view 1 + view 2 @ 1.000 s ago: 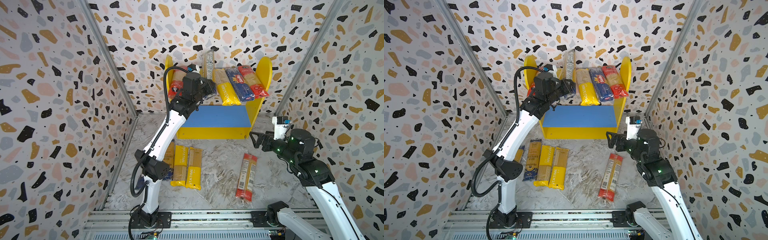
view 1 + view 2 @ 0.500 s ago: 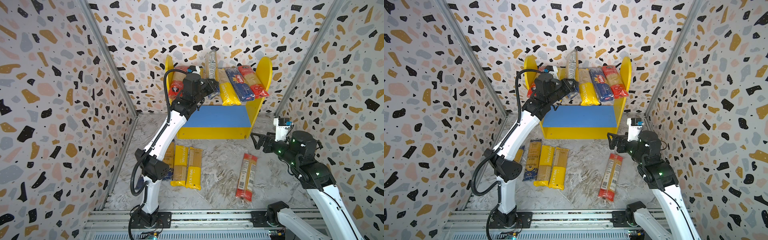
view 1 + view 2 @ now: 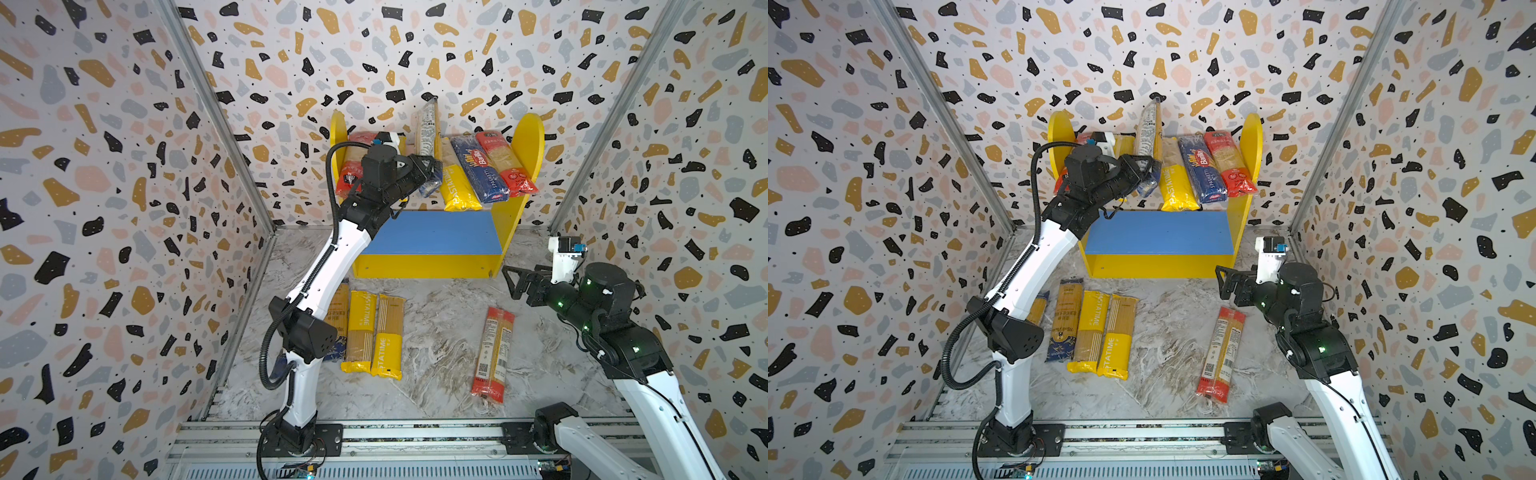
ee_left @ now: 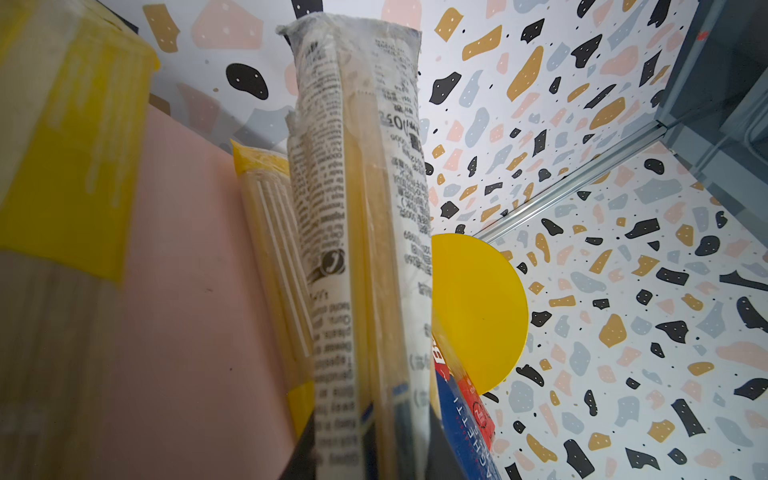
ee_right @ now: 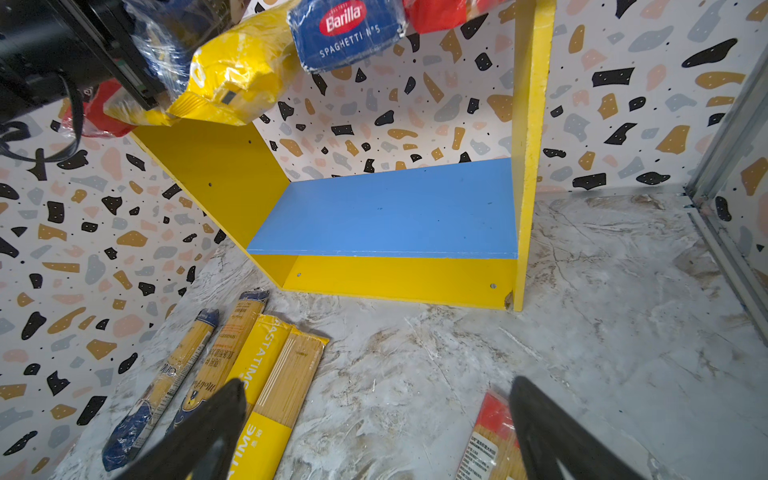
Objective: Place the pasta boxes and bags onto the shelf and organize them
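While the left gripper (image 3: 432,168) is clamping the low end of a printed packet (image 3: 428,124), it is holding it nearly upright over the shelf (image 3: 528,141) (pink board, yellow packet (image 3: 455,189) lying just beside). The right gripper (image 3: 514,283) is hovering wide open near a red packet (image 3: 492,353) on the floor.

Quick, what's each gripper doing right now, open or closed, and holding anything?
Left gripper: closed on a tilted-up spaghetti packet.
Right gripper: open, holding nothing.

The Barilla packet (image 5: 345,33) is wrapped in glossy, crinkled plastic film. The shelf (image 5: 395,208) is finished smooth and matt, the counter (image 5: 582,332) marbled and dull-sheened.
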You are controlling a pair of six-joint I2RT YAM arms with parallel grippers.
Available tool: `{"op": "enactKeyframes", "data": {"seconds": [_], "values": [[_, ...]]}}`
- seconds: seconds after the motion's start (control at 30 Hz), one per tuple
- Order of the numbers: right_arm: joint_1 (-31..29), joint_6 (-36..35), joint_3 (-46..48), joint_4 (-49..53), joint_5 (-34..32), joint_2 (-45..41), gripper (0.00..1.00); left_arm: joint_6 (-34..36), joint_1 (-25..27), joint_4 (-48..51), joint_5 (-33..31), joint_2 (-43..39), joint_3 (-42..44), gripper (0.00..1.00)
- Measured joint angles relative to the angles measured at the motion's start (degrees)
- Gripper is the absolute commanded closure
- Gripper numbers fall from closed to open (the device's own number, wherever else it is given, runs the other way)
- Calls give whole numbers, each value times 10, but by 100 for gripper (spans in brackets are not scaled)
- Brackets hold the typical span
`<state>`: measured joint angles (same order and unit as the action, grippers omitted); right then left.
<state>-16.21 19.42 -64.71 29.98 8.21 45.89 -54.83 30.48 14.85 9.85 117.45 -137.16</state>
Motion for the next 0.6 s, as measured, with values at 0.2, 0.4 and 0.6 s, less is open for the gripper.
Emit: {"op": "enactKeyframes", "data": {"seconds": [0.2, 0.4, 0.6], "values": [[0, 0, 5, 0, 1, -2, 1, -3, -1, -23, 2, -12, 39, 71], [1, 1, 10, 0, 1, -10, 1, 2, -3, -17, -23, -21, 50, 78], [2, 3, 10, 0, 0, -18, 1, 4, -13, 23, -61, -22, 39, 86]]}}
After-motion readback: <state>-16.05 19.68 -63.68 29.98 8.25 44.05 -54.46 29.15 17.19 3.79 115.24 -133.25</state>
